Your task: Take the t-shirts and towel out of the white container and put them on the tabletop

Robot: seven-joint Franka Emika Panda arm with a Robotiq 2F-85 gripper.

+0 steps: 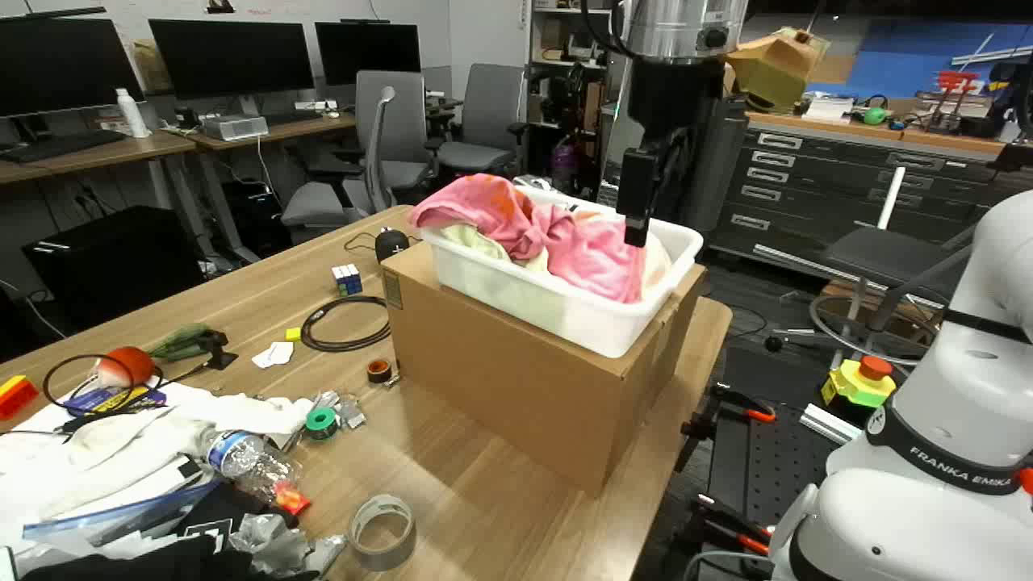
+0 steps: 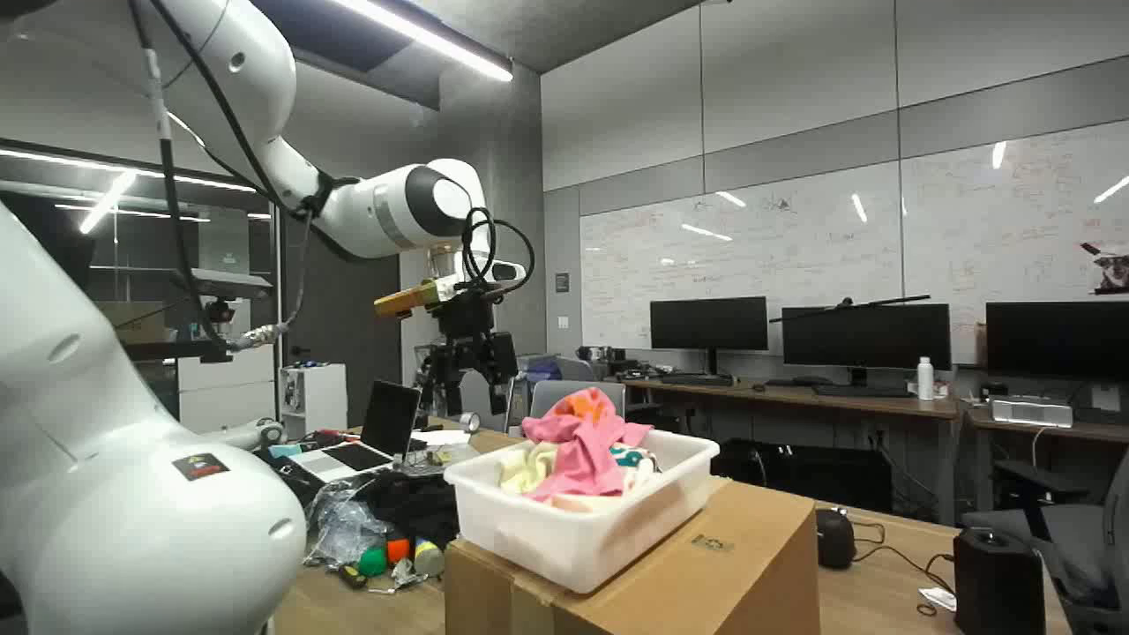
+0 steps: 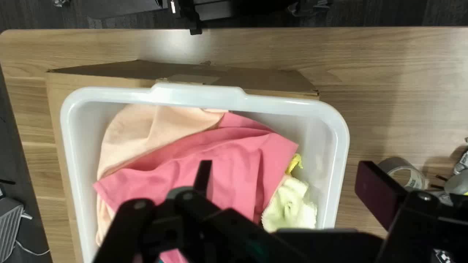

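Observation:
The white container (image 1: 533,303) (image 2: 573,538) (image 3: 204,94) holds a heap of cloths. A pink cloth with an orange print (image 1: 597,254) (image 2: 589,454) (image 3: 234,157) lies on top and rises above the rim. A fuzzy pale green cloth, like a towel (image 2: 527,467) (image 3: 290,208), shows beside it. A peach cloth (image 3: 146,135) lies partly under the pink one. A teal and white patch (image 2: 633,457) shows in an exterior view; lower layers are hidden. My gripper (image 1: 636,234) (image 2: 478,406) (image 3: 289,182) is open and empty above the container, one finger over the pink cloth, the other beyond the rim.
The container stands on a tall cardboard box (image 1: 500,387) (image 2: 750,564) on the wooden tabletop (image 1: 468,500). A tape roll (image 1: 382,532) (image 3: 402,171), a plastic bottle (image 1: 250,464), a cable (image 1: 347,323) and a Rubik's cube (image 1: 347,279) lie around it. A laptop (image 2: 375,437) is on the table.

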